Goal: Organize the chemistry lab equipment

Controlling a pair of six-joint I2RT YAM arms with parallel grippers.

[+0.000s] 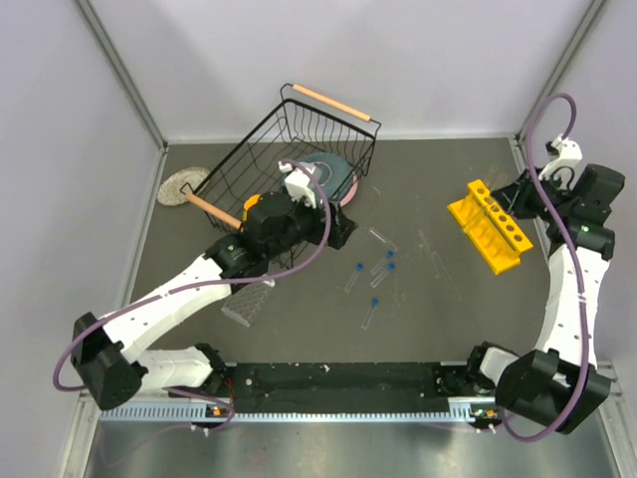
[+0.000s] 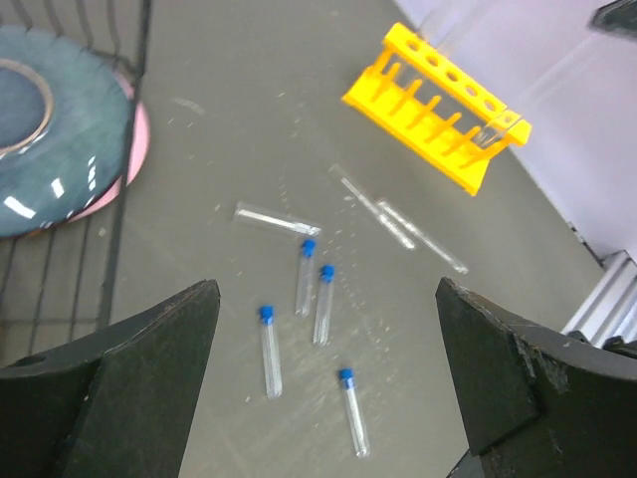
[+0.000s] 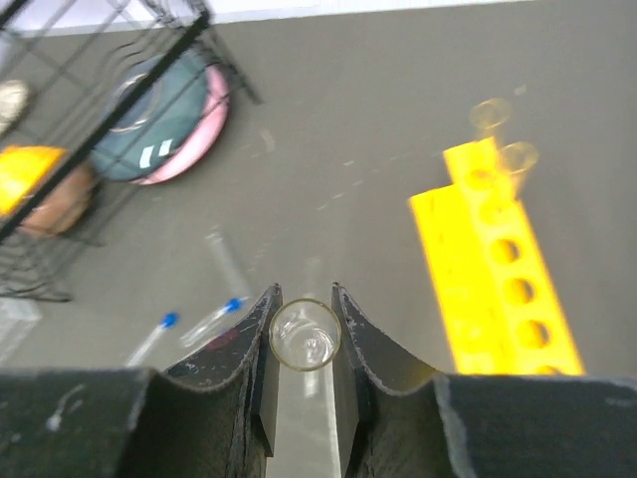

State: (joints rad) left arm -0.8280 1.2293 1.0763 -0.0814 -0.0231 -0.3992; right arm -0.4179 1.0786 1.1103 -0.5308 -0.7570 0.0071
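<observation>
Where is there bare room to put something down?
Free: the dark tabletop between the yellow holed rack and the near edge, and between that rack and the black wire basket. Crowded: the middle, with small blue-capped clear tubes and thin glass rods.

Left arm [image 1: 159, 304] and right arm [image 1: 567, 289]: white shells, black joints, looping purple cables [image 1: 325, 227]. Left end effector [image 2: 328, 388] and right end effector [image 3: 304, 344]: matte black, scuffed.

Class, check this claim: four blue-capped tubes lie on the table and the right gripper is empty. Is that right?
No. The right gripper is not empty: the right wrist view shows it gripping a clear, open-mouthed glass tube. Four blue-capped tubes do lie on the table.
</observation>
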